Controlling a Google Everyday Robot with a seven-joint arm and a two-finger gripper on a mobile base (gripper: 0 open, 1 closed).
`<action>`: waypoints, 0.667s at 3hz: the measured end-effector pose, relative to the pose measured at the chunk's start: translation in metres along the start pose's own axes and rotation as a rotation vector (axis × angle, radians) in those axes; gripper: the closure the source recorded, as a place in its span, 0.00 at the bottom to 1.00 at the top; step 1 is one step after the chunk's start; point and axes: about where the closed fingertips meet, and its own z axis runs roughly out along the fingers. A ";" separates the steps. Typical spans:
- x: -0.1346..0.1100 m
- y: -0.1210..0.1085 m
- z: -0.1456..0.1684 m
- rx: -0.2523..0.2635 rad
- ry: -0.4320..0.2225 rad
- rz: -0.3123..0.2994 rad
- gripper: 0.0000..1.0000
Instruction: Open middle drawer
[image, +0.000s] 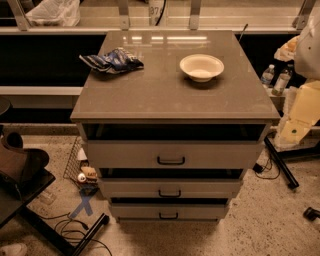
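A grey cabinet stands in the middle with three drawers stacked in its front. The middle drawer has a flat pale front and a small black bar handle at its centre. It sits between the taller top drawer and the bottom drawer. A dark gap shows above each drawer front. My open right gripper is in view at the right and nothing touches the handles. A white rounded shape at the right edge may be part of my arm.
On the cabinet top lie a white bowl and a crumpled blue chip bag. A dark chair and stand are at the left, with clutter and cables on the floor. Bottles, my pale yellow gripper and a black bar are at the right.
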 end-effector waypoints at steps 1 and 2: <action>-0.003 0.005 0.005 0.018 -0.023 0.004 0.00; -0.001 0.018 0.039 0.029 -0.089 0.041 0.00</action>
